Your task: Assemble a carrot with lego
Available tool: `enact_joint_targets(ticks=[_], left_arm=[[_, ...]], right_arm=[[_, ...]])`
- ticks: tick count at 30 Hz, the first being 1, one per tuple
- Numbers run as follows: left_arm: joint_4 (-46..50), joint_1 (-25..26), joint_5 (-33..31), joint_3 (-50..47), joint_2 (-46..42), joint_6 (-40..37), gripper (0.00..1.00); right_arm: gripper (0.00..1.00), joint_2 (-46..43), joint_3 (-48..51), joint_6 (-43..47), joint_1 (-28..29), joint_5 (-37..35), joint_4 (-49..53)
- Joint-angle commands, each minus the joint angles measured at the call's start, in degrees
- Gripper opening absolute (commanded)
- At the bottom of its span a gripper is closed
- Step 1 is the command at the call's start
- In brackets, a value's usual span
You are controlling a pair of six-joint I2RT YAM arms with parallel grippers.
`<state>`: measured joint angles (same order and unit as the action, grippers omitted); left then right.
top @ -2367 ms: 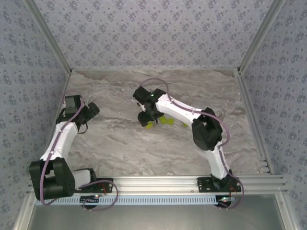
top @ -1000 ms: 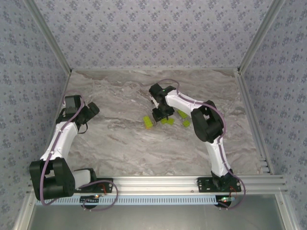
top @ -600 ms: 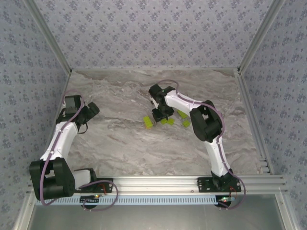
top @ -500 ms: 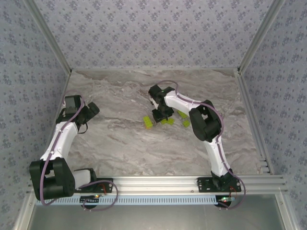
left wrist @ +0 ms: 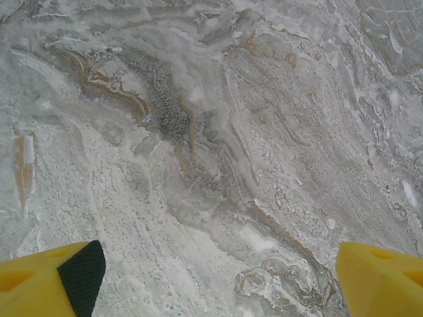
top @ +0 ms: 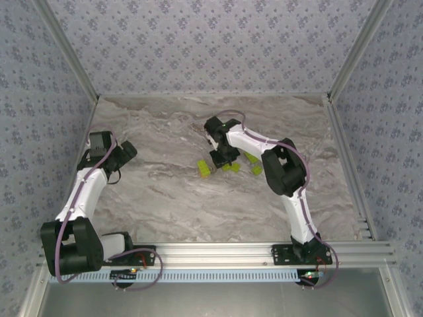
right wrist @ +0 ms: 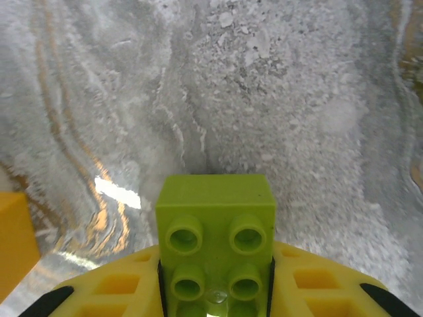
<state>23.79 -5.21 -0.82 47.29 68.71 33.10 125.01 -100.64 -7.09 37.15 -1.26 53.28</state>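
My right gripper [right wrist: 216,290] is shut on a lime-green lego brick [right wrist: 217,231], whose studs face the camera, just above the marble. An orange brick [right wrist: 12,241] sits at the left edge of the right wrist view. In the top view the right gripper [top: 222,157] is low over the table's middle. Loose lime-green bricks lie around it: one to its left [top: 205,169], one just below it [top: 229,166] and two to its right [top: 256,170]. My left gripper [left wrist: 221,290] is open over bare marble, its yellow fingertips [left wrist: 380,277] wide apart. It stays at the left side [top: 125,153], far from the bricks.
The marble table [top: 165,198] is enclosed by patterned walls and metal rails [top: 347,172] along the sides. An aluminium rail [top: 218,249] with both arm bases runs along the near edge.
The right gripper has shifted right and back from the leftmost green brick, which now lies free on the table. Over the last second it stays over nearly the same spot. The left arm is still.
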Motion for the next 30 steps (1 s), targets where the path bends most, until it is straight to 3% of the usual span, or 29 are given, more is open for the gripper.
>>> enact_joint_targets(ticks=[1,10,18,30], left_arm=[[-0.5,-0.12,0.82,1.24,-0.18,0.3,0.92],[-0.76,-0.02,1.09,0.94,-0.55,0.38,0.92],[-0.59,-0.11,1.01,0.87,-1.15,0.32,0.92],[-0.65,-0.08,1.0,0.7,-1.32,0.36,0.92]], right_arm=[[0.35,-6.04,-2.82,-1.64,1.11,-0.79,4.6],[0.36,-9.82,-4.13,-6.32,5.02,2.33,6.38],[0.37,-6.01,-9.04,-11.06,8.53,2.15,8.23],[0.37,-0.4,-12.73,-12.75,9.21,2.74,9.19]])
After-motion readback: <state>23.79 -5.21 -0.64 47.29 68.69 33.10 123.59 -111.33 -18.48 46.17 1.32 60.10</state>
